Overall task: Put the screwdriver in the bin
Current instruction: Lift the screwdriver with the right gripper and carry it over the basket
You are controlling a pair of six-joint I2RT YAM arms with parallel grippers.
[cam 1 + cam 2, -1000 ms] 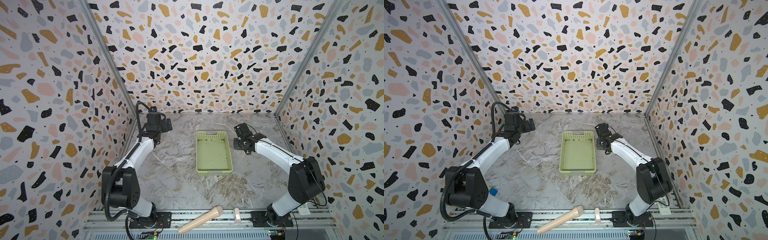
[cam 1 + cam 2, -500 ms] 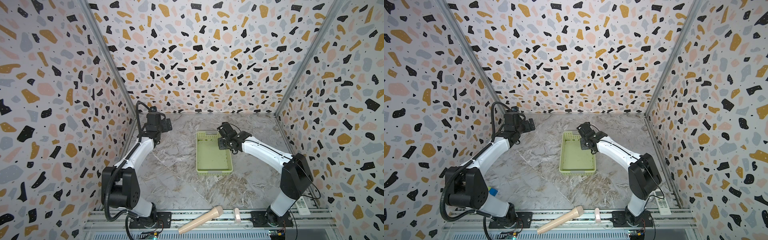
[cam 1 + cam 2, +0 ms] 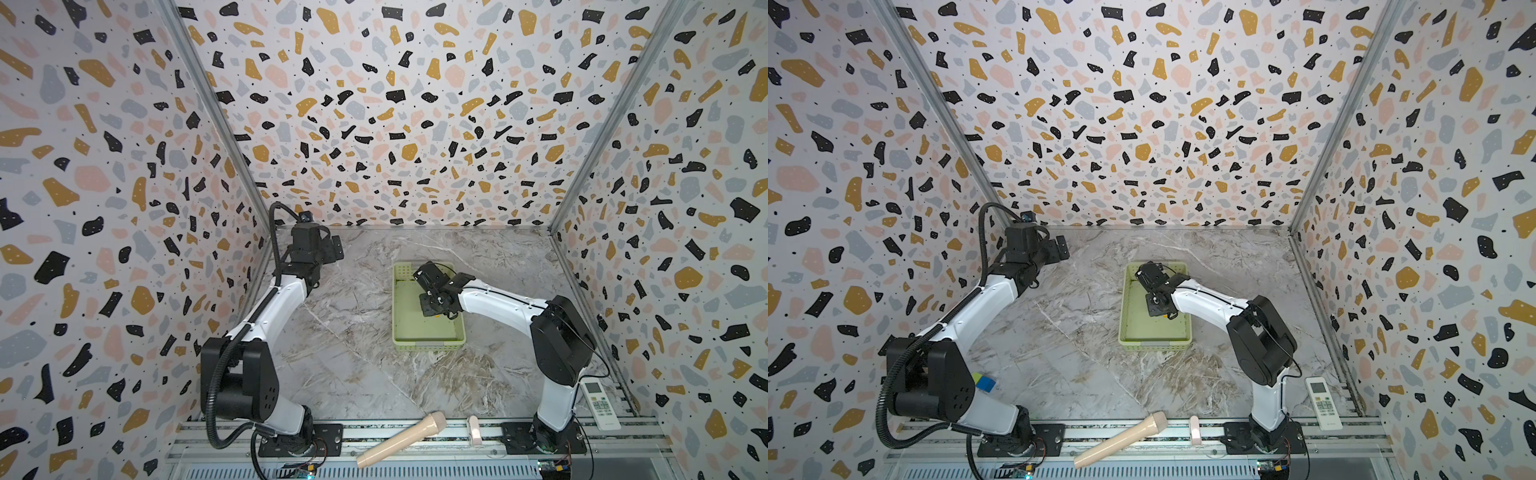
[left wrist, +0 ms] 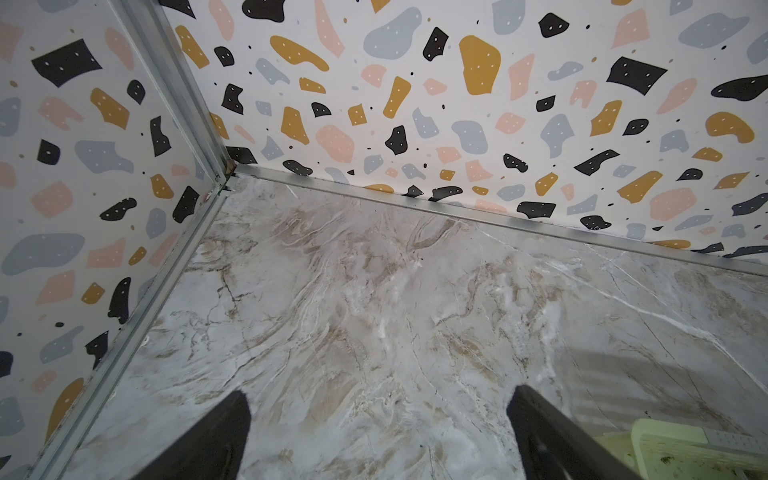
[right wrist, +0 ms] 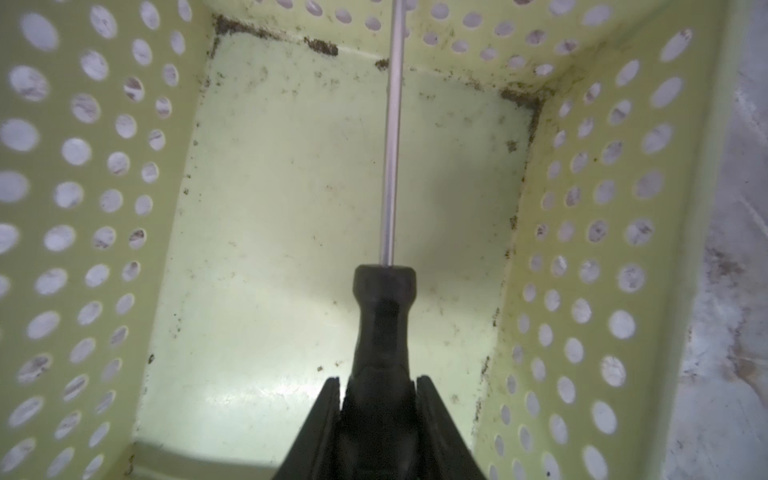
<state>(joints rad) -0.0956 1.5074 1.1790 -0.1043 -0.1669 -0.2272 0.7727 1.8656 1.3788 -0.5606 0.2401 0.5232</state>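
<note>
Both top views: right gripper [image 3: 430, 277] is hovering over the far half of the bin [image 3: 428, 344], nose toward its far short wall. Screwdriver is too small to make out there. Bin is sitting on the marble table [image 3: 353, 374], long axis running front to back. Left gripper [image 3: 1057, 249] is parking near the back left corner, well apart from the bin [image 3: 1156, 341].

Left wrist: left gripper [image 4: 380, 392] fingers [image 4: 224, 432] are standing wide apart over bare table [image 4: 374, 291], gripping nothing. One bin corner [image 4: 665, 436] is showing at the frame edge.

Right wrist: right gripper [image 5: 378, 384] is clamping the screwdriver [image 5: 384, 316] by its black handle, jaws tight on both sides. Silver shaft is pointing along the bin's length toward a short wall, tip running out of frame (can't tell if it's touching anything). Screwdriver is sitting between the bin [image 5: 83, 208] walls, above the grubby flat bottom, not yet released.
</note>
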